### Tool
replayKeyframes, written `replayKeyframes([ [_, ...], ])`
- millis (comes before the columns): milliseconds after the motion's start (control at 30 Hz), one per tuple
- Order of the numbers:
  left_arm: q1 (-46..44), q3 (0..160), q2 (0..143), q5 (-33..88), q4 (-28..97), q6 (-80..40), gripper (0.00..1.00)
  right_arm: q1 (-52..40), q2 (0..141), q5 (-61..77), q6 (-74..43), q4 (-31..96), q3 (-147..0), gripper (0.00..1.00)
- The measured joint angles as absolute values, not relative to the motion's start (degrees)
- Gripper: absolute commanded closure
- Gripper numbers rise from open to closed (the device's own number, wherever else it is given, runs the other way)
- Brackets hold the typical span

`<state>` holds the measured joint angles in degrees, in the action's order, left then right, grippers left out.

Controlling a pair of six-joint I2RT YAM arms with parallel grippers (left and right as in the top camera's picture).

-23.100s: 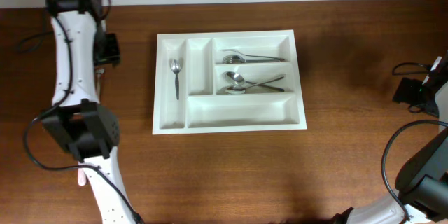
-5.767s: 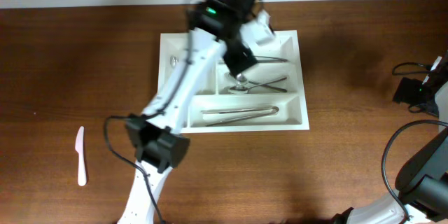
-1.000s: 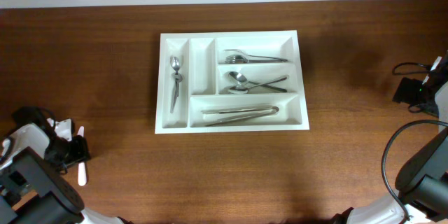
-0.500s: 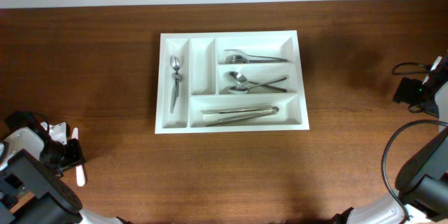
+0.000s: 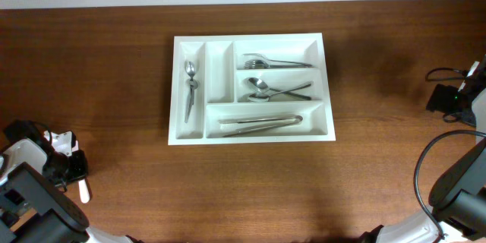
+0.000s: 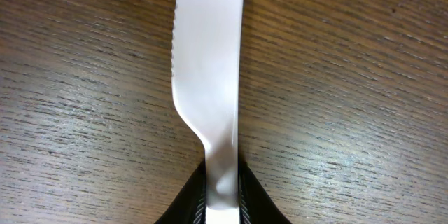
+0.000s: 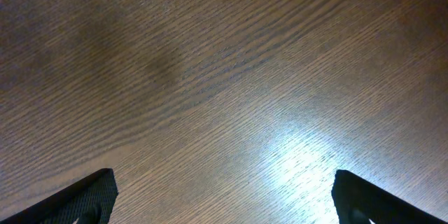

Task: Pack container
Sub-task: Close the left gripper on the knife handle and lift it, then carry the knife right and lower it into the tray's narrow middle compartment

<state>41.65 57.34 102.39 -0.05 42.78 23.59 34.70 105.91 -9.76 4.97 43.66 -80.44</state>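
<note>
We saw little of the knife (image 5: 82,191) overhead, mostly hidden under the left pincer (image 5: 64,168), which was clamped on its handle. The right pincer (image 7: 224,194) stood apart. The tray (image 5: 250,140) lay well apart from the left pincer, farther and right.

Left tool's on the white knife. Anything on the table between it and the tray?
Nothing visible: only wood table lies between the white knife in the left tool and the container. Its second narrow compartment is empty.
</note>
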Motion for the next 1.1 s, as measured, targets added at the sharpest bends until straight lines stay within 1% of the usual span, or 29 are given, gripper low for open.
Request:
replayKeyframes([
  [133,41.65,57.34,102.39,-0.01,42.78,23.59,0.85,34.7,105.91,-9.76,4.97,43.66,-80.44,0.01],
  [267,41.65,57.34,102.39,0.01,42.76,23.59,0.88,34.7,105.91,-9.76,4.97,43.66,-80.44,0.01],
  [433,41.65,57.47,102.41,0.25,42.87,23.59,0.88,34.7,105.91,-9.76,4.97,43.66,-80.44,0.01],
  [733,41.19,62.24,104.66,7.31,48.38,23.59,0.88,34.7,105.91,-9.74,4.99,43.66,-80.44,0.01],
  [933,36.07,70.81,104.71,9.52,52.31,23.57,0.89,34.7,105.91,-9.74,4.95,43.66,-80.44,0.01],
  [1100,28.4,76.62,104.71,10.13,53.12,21.61,0.88,34.7,105.91,-9.74,4.93,43.66,-80.44,0.01],
])
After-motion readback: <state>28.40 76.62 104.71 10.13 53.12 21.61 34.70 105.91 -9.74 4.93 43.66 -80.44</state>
